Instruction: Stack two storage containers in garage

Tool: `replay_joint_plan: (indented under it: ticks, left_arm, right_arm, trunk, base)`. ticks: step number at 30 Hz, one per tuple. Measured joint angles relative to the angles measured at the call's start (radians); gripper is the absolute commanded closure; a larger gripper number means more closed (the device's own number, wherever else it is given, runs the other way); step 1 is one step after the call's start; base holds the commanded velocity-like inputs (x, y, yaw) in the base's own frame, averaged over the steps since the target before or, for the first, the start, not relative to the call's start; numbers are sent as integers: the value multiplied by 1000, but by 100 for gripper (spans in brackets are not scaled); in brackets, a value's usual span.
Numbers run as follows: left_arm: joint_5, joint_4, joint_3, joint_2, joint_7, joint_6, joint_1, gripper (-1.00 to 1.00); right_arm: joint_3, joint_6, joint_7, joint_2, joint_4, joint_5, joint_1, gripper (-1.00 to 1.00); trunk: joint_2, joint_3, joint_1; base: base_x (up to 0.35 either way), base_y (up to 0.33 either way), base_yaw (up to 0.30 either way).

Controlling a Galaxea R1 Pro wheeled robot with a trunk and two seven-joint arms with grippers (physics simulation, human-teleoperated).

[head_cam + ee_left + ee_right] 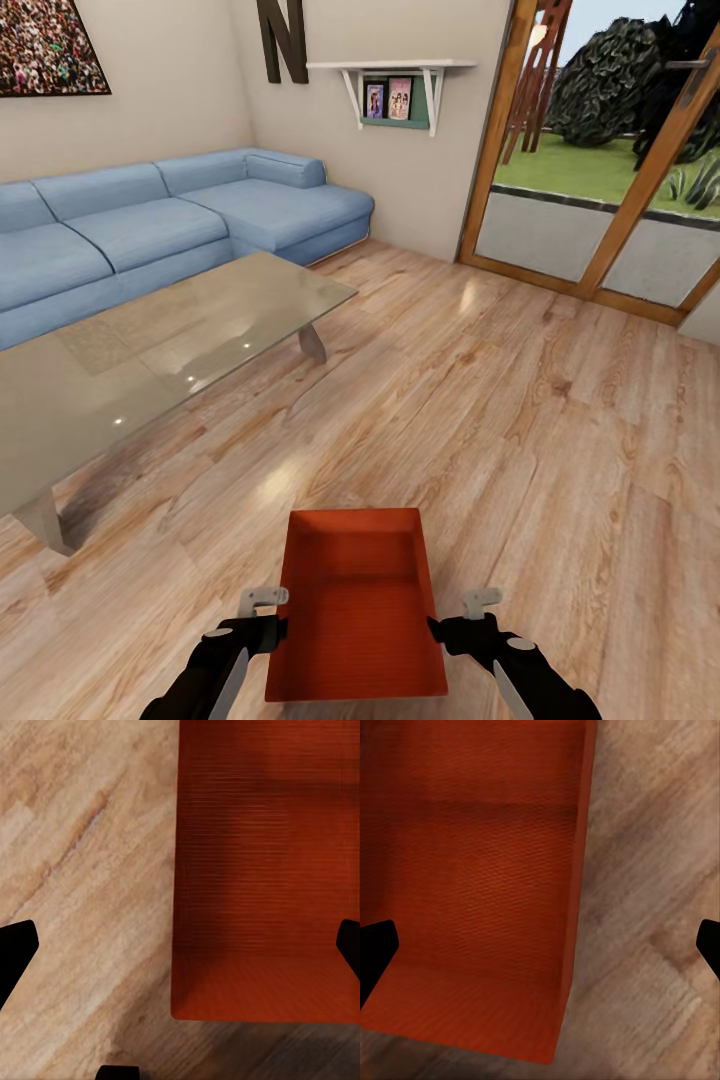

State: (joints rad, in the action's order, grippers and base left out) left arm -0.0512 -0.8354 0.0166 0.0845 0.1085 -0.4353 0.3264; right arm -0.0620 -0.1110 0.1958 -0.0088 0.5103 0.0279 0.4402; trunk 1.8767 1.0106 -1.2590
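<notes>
Red-orange container (357, 603) low in head view, held between both arms above wood floor (520, 420). Left gripper (262, 612) at its left wall, right gripper (470, 620) at right wall; wrist views show jaws spread, each straddling a wall. Beyond: grey low table (150, 350), blue sofa (150, 225), letter N (282, 40).

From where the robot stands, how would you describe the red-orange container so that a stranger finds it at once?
Start at the blue sectional sofa and come past the glass-topped low table over the light wood plank floor. Nearest the camera, between the left gripper and right gripper, sits the storage container. It is an open, empty rectangular bin, the one red-orange thing there.
</notes>
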Motion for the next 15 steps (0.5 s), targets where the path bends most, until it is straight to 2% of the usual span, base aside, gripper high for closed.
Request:
replay_joint_plan:
  ticks: [15]
  left_arm:
    - [-2,0,0,0,0,2,0,-100]
  right_arm:
    - [2,2,-3,-1,0,0,0,-100]
  trunk:
    - [0,0,0]
  base:
    - [0,0,0]
